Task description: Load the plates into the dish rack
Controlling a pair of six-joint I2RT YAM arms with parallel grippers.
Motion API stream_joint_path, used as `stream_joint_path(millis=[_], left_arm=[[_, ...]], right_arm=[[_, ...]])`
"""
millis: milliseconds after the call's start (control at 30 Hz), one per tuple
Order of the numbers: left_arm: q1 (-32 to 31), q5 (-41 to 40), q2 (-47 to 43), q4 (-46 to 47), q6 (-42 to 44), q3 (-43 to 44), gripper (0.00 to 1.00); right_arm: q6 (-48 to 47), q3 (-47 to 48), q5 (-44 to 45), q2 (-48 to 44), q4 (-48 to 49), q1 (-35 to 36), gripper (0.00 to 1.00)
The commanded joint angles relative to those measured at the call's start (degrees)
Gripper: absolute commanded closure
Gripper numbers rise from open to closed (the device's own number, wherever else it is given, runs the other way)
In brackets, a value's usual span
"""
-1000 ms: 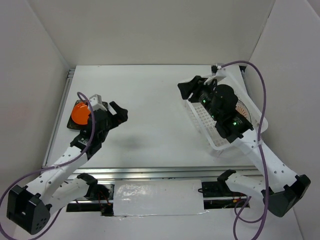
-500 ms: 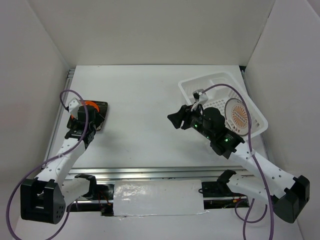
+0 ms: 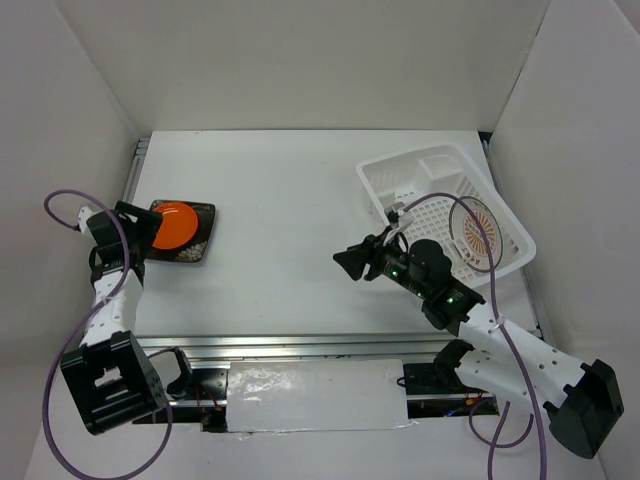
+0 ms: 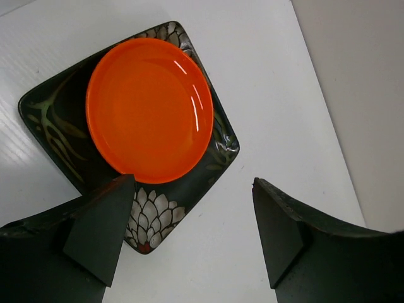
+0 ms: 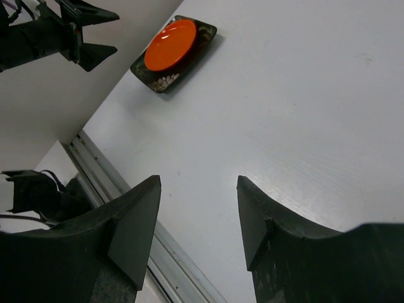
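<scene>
The plain orange plate (image 3: 175, 224) lies on the dark square floral plate (image 3: 197, 248) at the table's left; both show in the left wrist view, the orange plate (image 4: 148, 107) on the square plate (image 4: 158, 218). They also show small in the right wrist view (image 5: 170, 44). The sunburst plate (image 3: 476, 232) stands tilted inside the white dish rack (image 3: 410, 180) at the right. My left gripper (image 3: 135, 222) is open and empty, just left of the stacked plates (image 4: 192, 183). My right gripper (image 3: 347, 262) is open and empty over the table's middle (image 5: 199, 180), left of the rack.
White walls enclose the table on three sides. A metal rail (image 3: 300, 345) runs along the near edge and shows in the right wrist view (image 5: 126, 196). The left arm's cable (image 3: 60, 205) loops beside the left wall.
My left gripper has drawn back left off the stacked plates toward the wall. My right gripper has left the rack and moved left and nearer. The sunburst plate stays in the rack.
</scene>
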Motion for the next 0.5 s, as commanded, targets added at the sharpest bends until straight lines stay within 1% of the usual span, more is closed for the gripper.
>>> stream_joint_path(millis=[0,167,267,300,367,467], left_arm=[[2.0,3.5,-1.7,5.2,-2.5,-2.3,0.12],[2.2,-0.7,-4.4,7.5,-5.1,-7.9,0.12],[2.2,-2.0,-5.9,10.4,-6.8,-11.1,0.14],[2.2,-3.5,-5.7,12.5,-7.0,-12.1,0.15],[2.2,-3.7,-4.7,14.9,-6.7,-12.7,0.17],[2.2,-7.2,-2.8,13.5,-6.3,-11.7,0.17]], right_arm=[[-0.1,-0.4,-2.7,-1.4,6.0,0.3,0.41],[-0.6,-1.6,-4.9,-3.1,6.7,0.3,0.40],[-1.0,-2.8,-5.4,-4.6,7.1,0.3,0.40],[-0.8,-3.2,-5.2,-5.5,7.3,0.2,0.40],[-0.4,-4.5,-5.1,-6.3,8.0,0.2,0.39],[0.5,-4.6,-6.5,-7.4,9.1,0.2,0.39]])
